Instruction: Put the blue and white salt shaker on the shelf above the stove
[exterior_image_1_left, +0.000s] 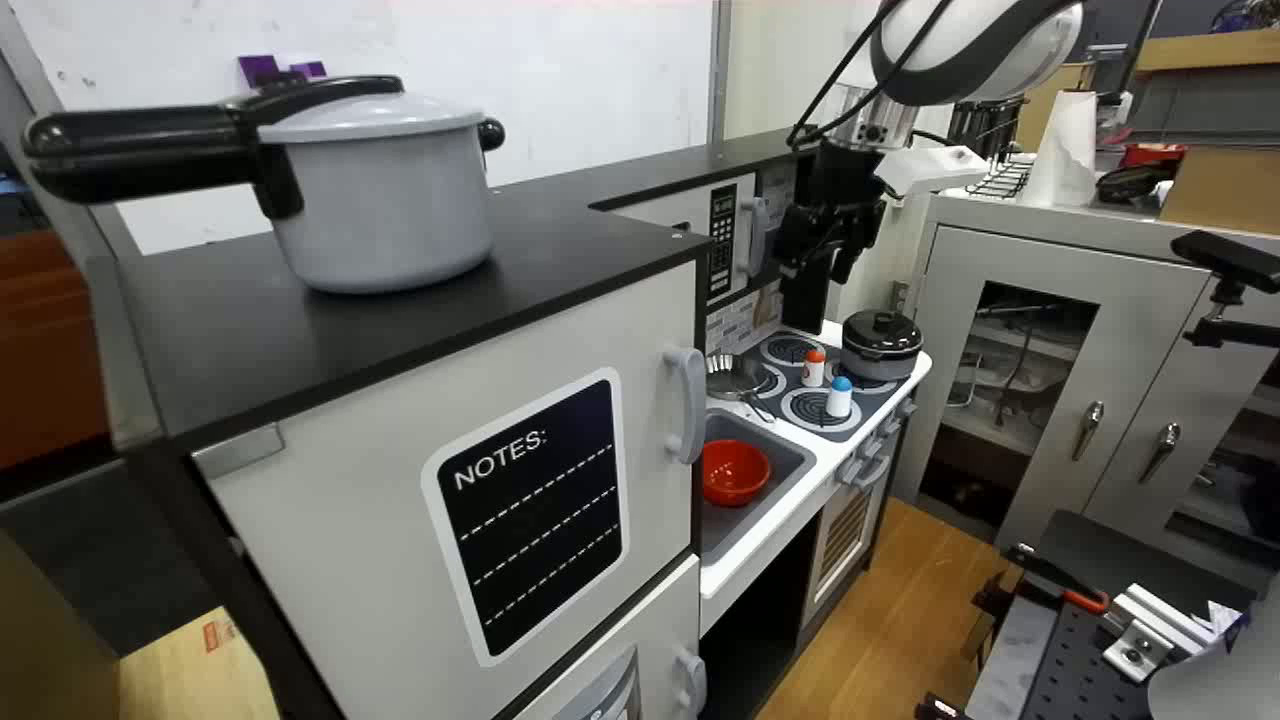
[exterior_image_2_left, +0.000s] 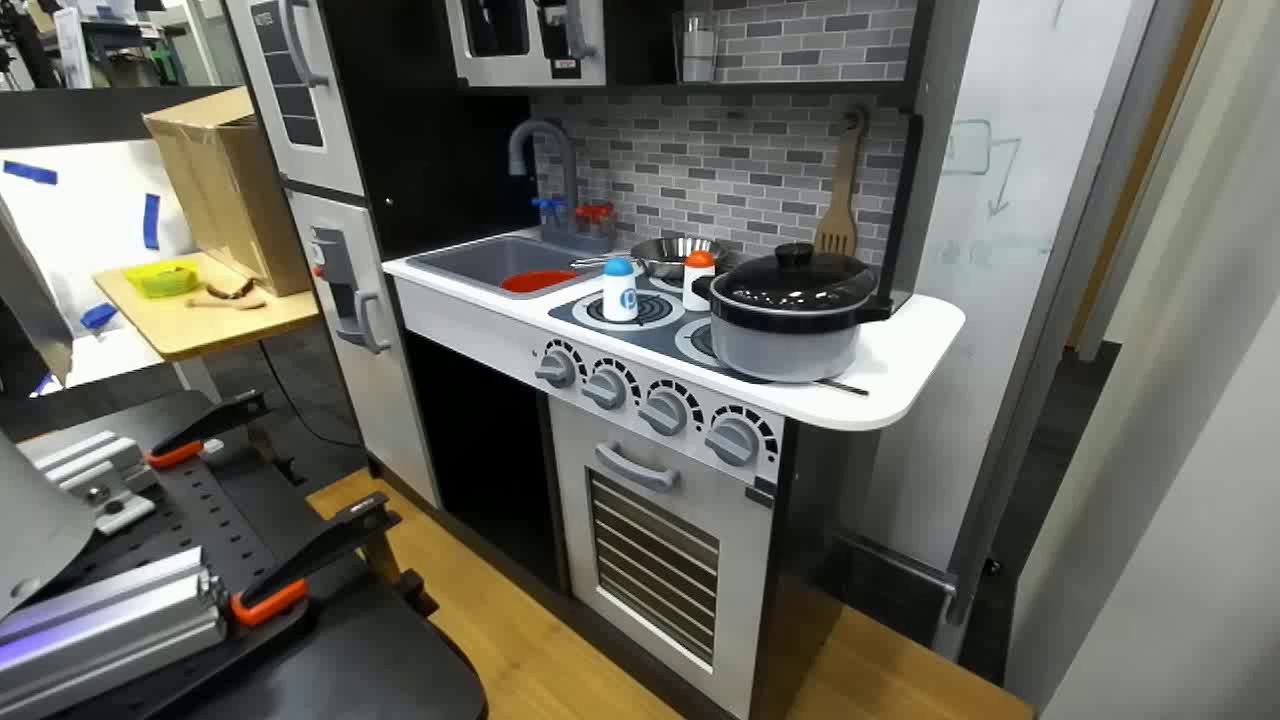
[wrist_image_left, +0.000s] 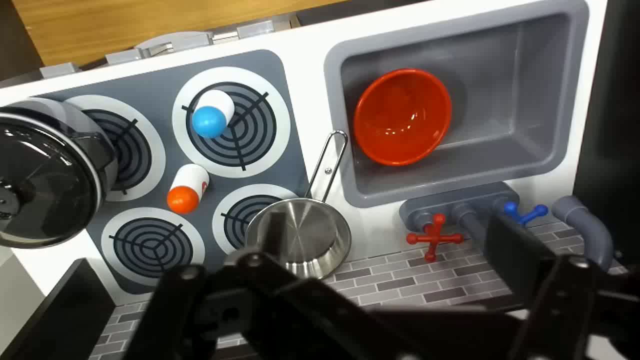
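The Robotiq gripper (wrist_image_left: 387, 225) hangs, jaws apart, above the toy stove (wrist_image_left: 150, 85), where the blue-topped white salt shaker (wrist_image_left: 212, 115) stands upright on a front burner (wrist_image_left: 252, 130) near an orange-topped shaker (wrist_image_left: 189, 189).

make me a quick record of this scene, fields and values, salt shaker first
task item: blue-and-white salt shaker, upright on the front burner nearest the sink
goal: shelf above the stove; shaker not there yet
held: nothing; claw open
also on the stove: orange-topped shaker, upright; black-lidded pot; steel pan, partly over a back burner
in the sink: red bowl
on the black counter: gray pot
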